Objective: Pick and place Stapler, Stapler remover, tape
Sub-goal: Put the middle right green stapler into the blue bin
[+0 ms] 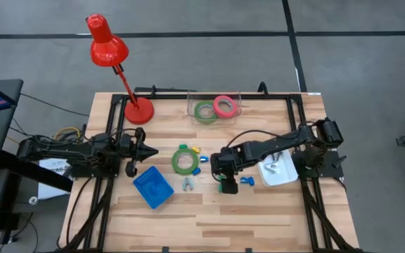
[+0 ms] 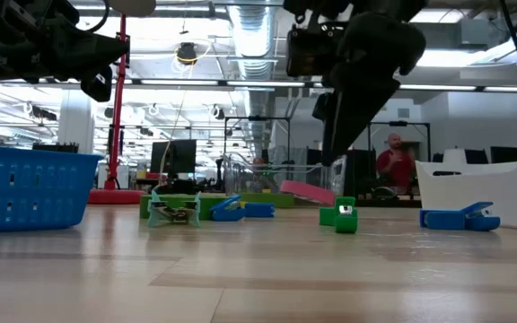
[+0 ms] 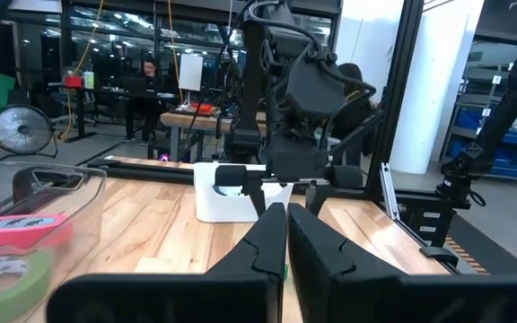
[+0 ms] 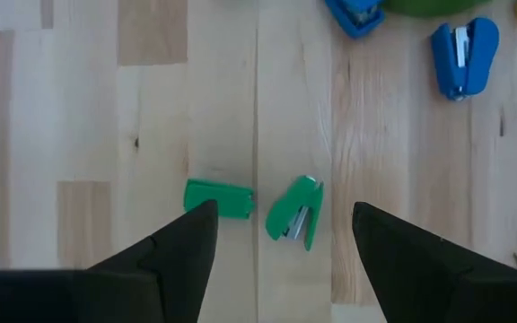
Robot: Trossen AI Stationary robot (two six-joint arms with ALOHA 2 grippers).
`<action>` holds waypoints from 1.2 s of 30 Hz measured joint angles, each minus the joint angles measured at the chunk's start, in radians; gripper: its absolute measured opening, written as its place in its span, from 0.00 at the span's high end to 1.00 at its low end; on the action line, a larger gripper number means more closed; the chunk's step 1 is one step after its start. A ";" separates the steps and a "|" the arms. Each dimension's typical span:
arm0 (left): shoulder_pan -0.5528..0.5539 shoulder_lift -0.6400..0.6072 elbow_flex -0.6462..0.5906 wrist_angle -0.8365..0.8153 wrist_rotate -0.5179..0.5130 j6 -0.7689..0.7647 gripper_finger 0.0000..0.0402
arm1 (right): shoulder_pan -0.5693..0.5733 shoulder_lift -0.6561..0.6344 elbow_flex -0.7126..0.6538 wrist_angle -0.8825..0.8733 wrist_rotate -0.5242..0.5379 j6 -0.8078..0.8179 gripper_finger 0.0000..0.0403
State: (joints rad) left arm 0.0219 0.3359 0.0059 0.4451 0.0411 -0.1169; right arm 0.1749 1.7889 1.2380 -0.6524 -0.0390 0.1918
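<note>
Wooden boards make up the table (image 1: 259,211), the biggest thing here. On it stand a red lamp (image 1: 108,43), a blue basket (image 1: 152,187) and a white bin (image 1: 281,171). A clear box (image 1: 235,102) at the far edge holds a green tape ring (image 1: 204,112) and a pink-red tape ring (image 1: 224,106). Another green tape ring (image 1: 184,159) lies flat near the middle.

The left gripper (image 1: 146,151) waits by the left side, fingers pinched shut, holding nothing.

The right gripper (image 4: 281,235) hangs above the table with its fingers spread wide and nothing in them. It looks straight down on a small green stapler (image 4: 295,211). The stapler lies right below, between the two fingers, with its long side tilted a little. A small green block (image 4: 218,197) lies just beside it, almost touching. I think the right arm is the one to take the stapler, since it is much nearer. It may need to turn a bit so the fingers close across the thin sides and miss the block.
</note>
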 joint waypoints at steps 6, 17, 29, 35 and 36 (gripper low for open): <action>0.000 0.000 0.000 0.006 0.000 0.000 0.98 | 0.003 0.000 -0.033 0.002 -0.015 0.003 0.38; 0.000 0.000 0.000 0.009 0.000 0.000 0.98 | 0.001 0.000 -0.033 0.008 -0.012 0.020 0.38; 0.000 0.007 0.000 0.017 0.000 0.000 0.98 | 0.013 0.117 -0.023 0.031 -0.004 0.072 0.38; 0.000 0.033 0.000 0.034 0.000 0.000 0.98 | 0.028 0.109 -0.022 0.046 0.055 0.072 0.38; 0.000 0.033 0.000 0.031 0.000 0.000 0.98 | 0.027 0.109 -0.022 0.044 0.056 0.072 0.38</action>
State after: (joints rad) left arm 0.0219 0.3689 0.0055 0.4761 0.0413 -0.1170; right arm 0.2023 1.8984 1.2156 -0.6084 0.0170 0.2638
